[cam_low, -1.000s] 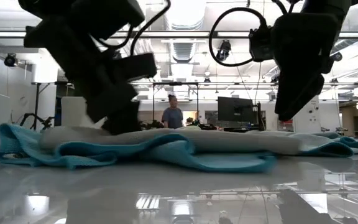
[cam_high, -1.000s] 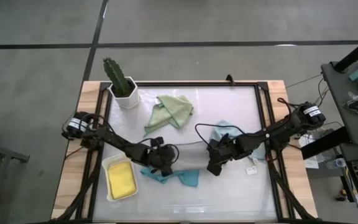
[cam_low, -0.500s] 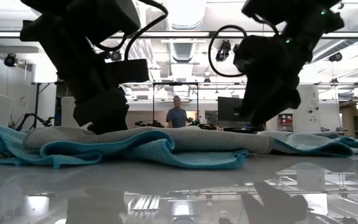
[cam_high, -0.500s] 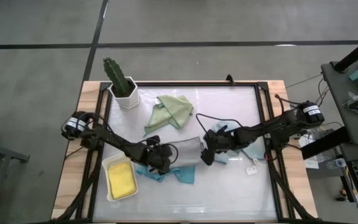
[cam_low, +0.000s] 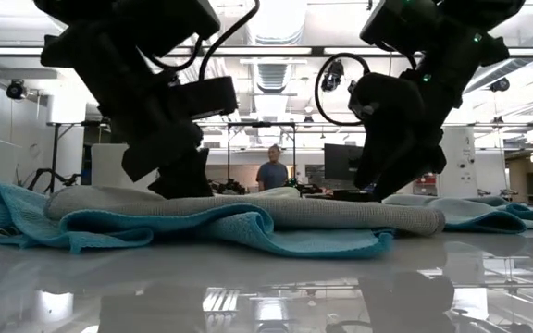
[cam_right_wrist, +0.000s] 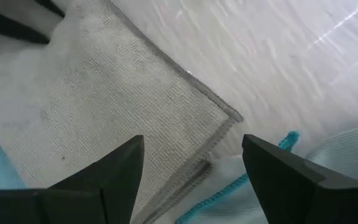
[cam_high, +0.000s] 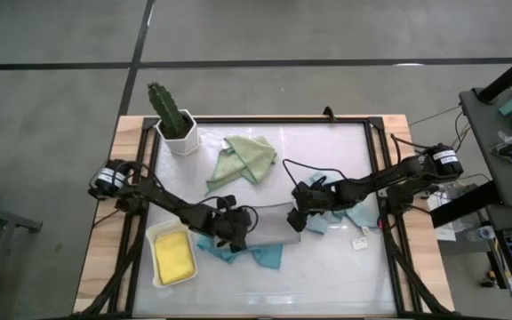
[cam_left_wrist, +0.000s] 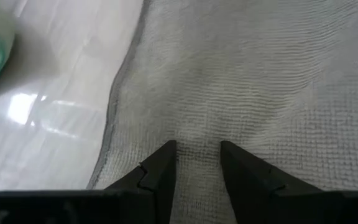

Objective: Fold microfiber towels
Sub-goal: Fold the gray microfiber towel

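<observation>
The left gripper (cam_left_wrist: 196, 165) is down on the grey towel (cam_high: 269, 220), its two dark fingers pressed into the weave part open with nothing pinched between them, close to that towel's edge. At the opposite end of the same towel the right gripper (cam_right_wrist: 191, 163) hovers just over a corner with its fingers spread wide and nothing between them. The grey towel lies stretched flat between the two arms near the middle of the desk (cam_high: 327, 276), resting on top of a teal towel (cam_high: 260, 256) whose rumpled edges stick out beneath it on the near side. A pale blue towel (cam_high: 360, 213) is bunched just beside the right arm. Farther back, well apart from the grippers, a sage green towel (cam_high: 247, 158) lies loosely crumpled near a potted cactus (cam_high: 172, 117). A yellow towel (cam_high: 173, 256) sits folded in the white tray (cam_high: 156, 233) beside the left arm. A person (cam_low: 271, 173) stands in the room beyond.
</observation>
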`<state>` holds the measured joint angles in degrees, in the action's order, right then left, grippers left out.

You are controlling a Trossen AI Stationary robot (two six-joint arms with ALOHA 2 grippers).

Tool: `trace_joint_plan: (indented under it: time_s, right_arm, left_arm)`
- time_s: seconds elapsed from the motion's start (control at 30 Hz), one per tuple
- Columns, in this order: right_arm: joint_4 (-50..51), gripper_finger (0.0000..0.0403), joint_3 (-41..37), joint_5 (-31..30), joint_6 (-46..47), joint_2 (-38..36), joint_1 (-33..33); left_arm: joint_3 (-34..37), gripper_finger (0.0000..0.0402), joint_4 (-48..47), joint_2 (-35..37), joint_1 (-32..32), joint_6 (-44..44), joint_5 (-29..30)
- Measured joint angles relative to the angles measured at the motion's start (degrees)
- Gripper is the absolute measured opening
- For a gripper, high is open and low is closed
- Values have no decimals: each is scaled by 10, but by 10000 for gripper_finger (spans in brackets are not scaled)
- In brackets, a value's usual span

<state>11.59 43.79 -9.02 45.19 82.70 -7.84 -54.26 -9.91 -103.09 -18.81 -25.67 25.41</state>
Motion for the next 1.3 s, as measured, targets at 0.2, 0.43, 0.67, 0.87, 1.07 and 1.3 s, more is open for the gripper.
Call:
trace_joint_plan:
  time_s: [0.2,0.43,0.67,0.87,1.07,1.3]
  right_arm:
    - [-7,261,0,40,21,0,-16]
    - [-26,261,0,58,57,0,-48]
    - [-42,257,0,35,32,0,-26]
    - [-42,254,0,26,6,0,-4]
    - [-65,260,0,15,-18,43,0]
    - [-89,251,0,16,-34,81,3]
  left_arm:
    - [9,113,-47,3,0,-36,2]
    - [9,113,-108,4,-1,-56,-3]
    - [-14,113,-126,7,0,-54,-11]
    - [-34,113,-89,17,-1,-15,-21]
    - [-32,113,54,1,4,43,-6]
    - [-33,113,132,-32,15,81,3]
